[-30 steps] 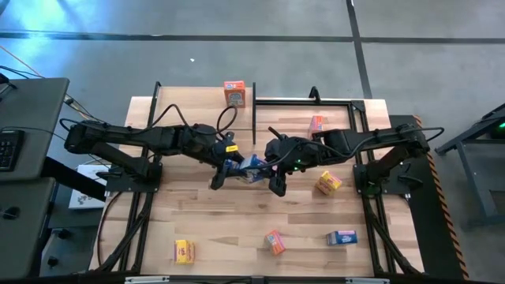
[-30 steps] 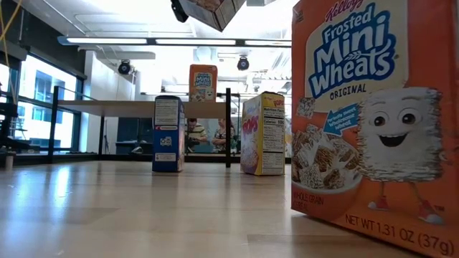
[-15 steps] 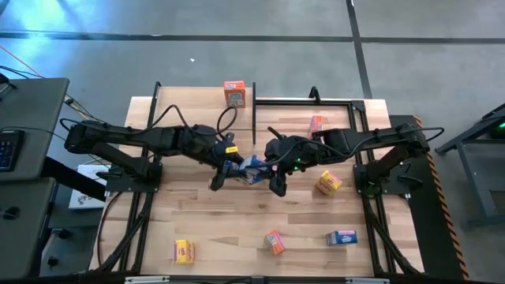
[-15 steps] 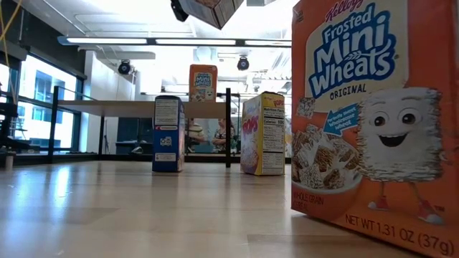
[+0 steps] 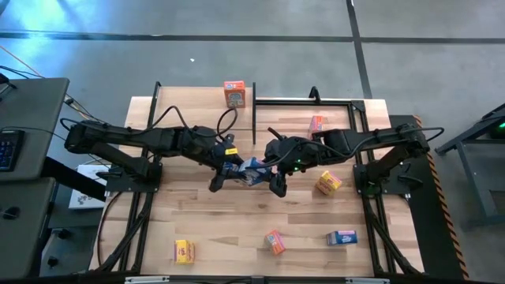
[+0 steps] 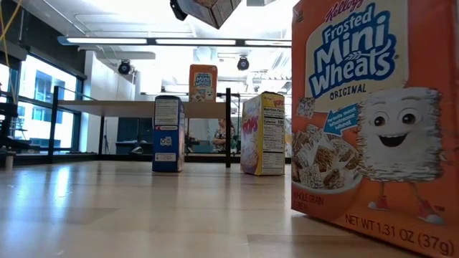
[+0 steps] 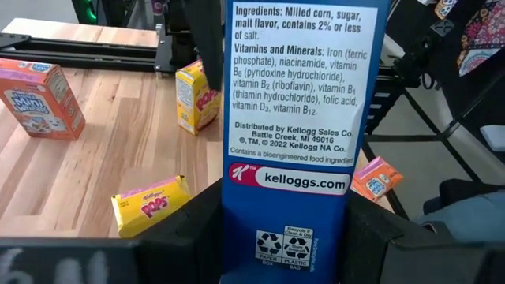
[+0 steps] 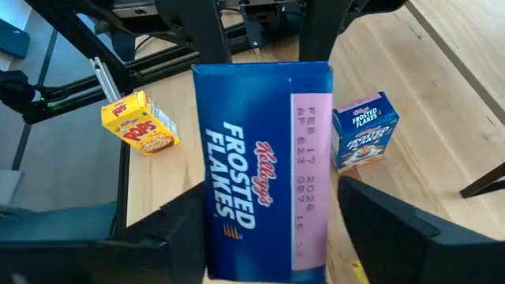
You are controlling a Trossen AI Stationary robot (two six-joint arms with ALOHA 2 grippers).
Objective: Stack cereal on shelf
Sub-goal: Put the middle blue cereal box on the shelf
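Left gripper [image 5: 229, 167] and right gripper [image 5: 267, 168] are meeting above the middle of the table [image 5: 197, 213], both closed on one blue cereal box [image 5: 251, 168]; each wrist view is showing that box clamped between its own fingers, so a handover appears to be taking place. On the shelf [image 6: 122, 107], one orange box [image 5: 234, 93] is standing upright. A second orange box [image 5: 317, 124] may be lying on the shelf's right part, though this is unclear. Yellow boxes [image 5: 184, 251] [image 5: 328, 183], another orange box [image 5: 274, 241] and a blue box [image 5: 342, 237] are waiting on the table. Judged so, most stacking is remaining.
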